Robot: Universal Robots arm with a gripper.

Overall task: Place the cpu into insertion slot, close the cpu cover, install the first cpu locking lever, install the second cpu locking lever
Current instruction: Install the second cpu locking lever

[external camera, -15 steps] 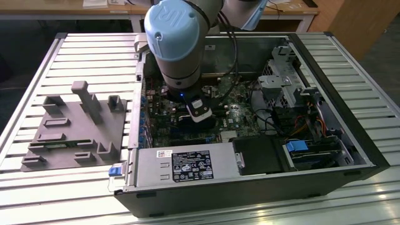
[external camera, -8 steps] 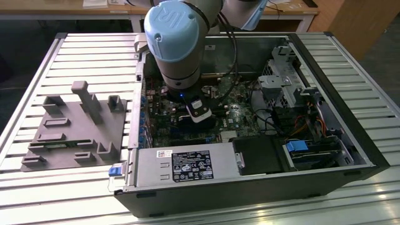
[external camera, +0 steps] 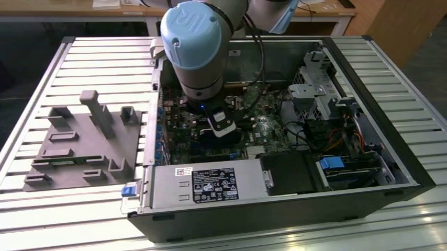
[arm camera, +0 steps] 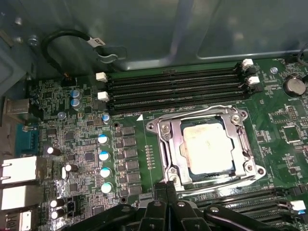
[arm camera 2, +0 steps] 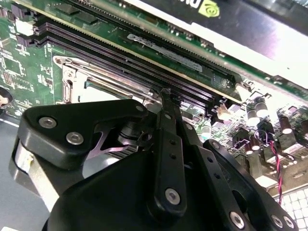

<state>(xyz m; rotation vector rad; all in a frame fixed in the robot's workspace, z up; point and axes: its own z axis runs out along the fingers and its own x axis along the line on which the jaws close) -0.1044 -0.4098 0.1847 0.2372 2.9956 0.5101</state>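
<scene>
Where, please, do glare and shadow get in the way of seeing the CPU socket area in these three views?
In the first wrist view, glare washes the cpu top pale inside the closed cpu cover; in the second wrist view, the dark gripper body hides most of the socket and a bright overexposed band runs above; in the exterior view, the arm shadows the motherboard.
</scene>
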